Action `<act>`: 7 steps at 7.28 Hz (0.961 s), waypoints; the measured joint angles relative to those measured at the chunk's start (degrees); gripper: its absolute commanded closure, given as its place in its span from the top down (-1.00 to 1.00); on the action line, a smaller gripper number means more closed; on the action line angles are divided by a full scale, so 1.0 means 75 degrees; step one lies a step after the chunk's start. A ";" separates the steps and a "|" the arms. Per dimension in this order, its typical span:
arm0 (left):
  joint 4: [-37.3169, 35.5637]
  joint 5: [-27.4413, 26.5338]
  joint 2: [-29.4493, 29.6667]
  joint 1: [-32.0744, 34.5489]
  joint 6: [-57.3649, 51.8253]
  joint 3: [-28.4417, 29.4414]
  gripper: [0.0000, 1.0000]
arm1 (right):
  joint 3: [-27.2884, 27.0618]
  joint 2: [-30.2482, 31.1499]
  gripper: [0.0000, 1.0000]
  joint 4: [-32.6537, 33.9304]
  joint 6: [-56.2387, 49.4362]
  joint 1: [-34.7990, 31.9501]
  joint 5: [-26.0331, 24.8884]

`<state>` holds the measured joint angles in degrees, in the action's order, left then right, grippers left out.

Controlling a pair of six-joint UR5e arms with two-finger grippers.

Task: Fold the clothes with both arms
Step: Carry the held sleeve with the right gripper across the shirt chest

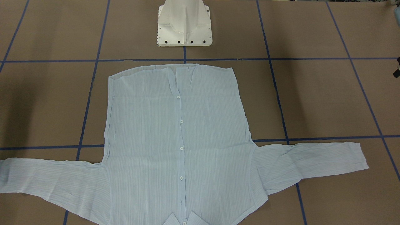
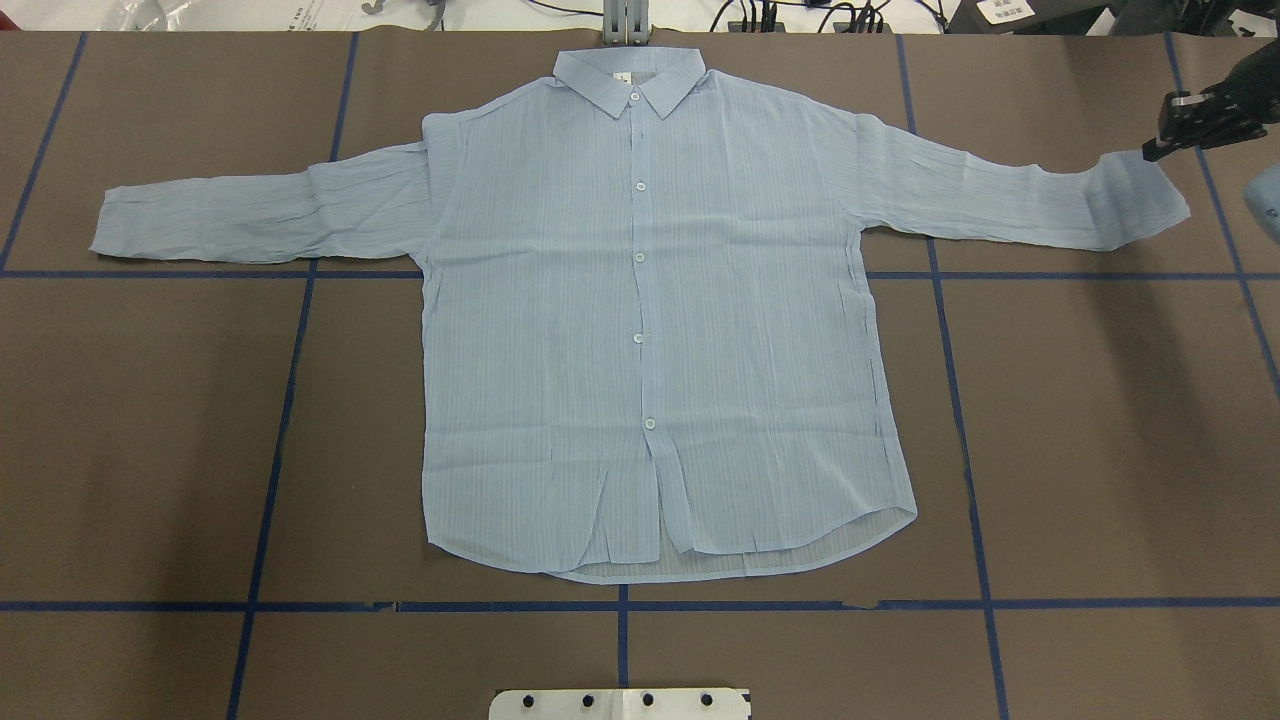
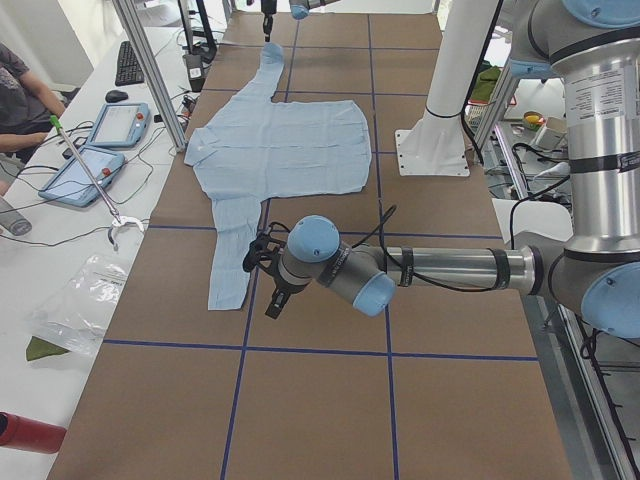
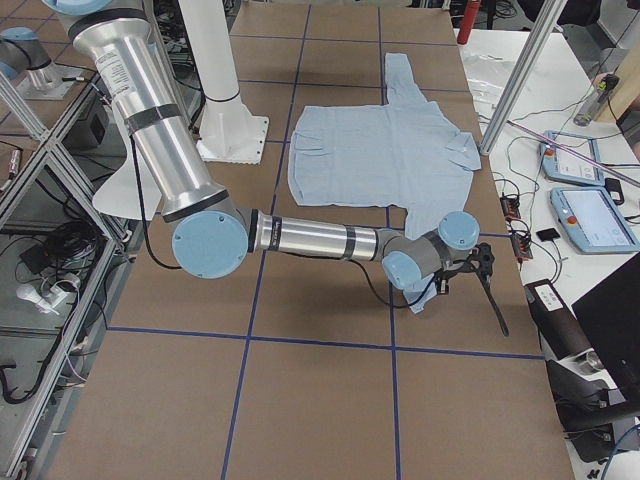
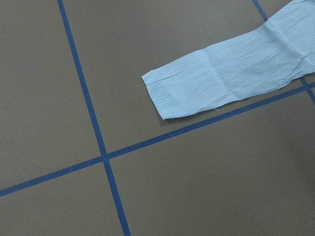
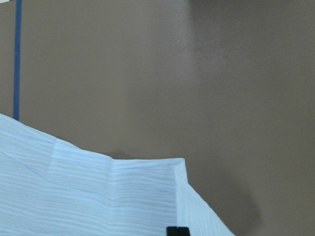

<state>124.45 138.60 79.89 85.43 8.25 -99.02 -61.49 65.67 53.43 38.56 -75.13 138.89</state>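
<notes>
The pale blue striped shirt point(image 2: 650, 300) lies flat and buttoned on the brown table, collar point(image 2: 630, 85) at the far edge and both sleeves spread sideways. My right gripper point(image 2: 1165, 140) holds up the far corner of the right sleeve's cuff point(image 2: 1140, 200). The right wrist view shows that cuff point(image 6: 113, 191) close up, with one black fingertip point(image 6: 177, 231) at the bottom edge; the jaws are shut. My left gripper point(image 3: 262, 275) hangs over the table beside the left sleeve point(image 3: 230, 260). Its wrist view shows the cuff point(image 5: 197, 83) from a distance, with no fingers in it.
Blue tape lines point(image 2: 620, 605) grid the table. The white pedestal base point(image 1: 184, 25) stands near the shirt's hem. Along the far table edge lie tablets point(image 3: 85, 170) and cables, and a person sits there point(image 3: 25, 100).
</notes>
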 measured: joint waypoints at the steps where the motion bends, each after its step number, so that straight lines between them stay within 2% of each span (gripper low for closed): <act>1: 0.0000 0.0007 0.0003 -0.0002 0.0008 -0.0003 0.99 | -0.0410 -0.0078 -1.00 -0.0013 0.0775 0.0463 0.0023; 3: 0.0000 0.0011 0.0038 -0.0010 0.0012 0.0002 0.99 | -0.0944 -0.0730 -1.00 -0.0036 0.2712 0.1411 -0.0155; 4: 0.0000 0.0012 0.0047 -0.0010 0.0013 0.0005 0.99 | -0.0990 -0.1279 -1.00 -0.0040 0.3680 0.1944 -0.0651; 5: 0.0000 0.0012 0.0051 -0.0008 0.0013 0.0004 0.99 | -0.0837 -0.2001 -1.00 -0.0031 0.4696 0.2557 -0.1458; 7: 0.0000 0.0062 0.0051 0.0001 0.0013 -0.0015 0.99 | -0.0091 -0.3428 -1.00 -0.0019 0.5995 0.3454 -0.2882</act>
<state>124.45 139.07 80.27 85.44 8.35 -99.13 -62.17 39.96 53.29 83.52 -49.23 117.28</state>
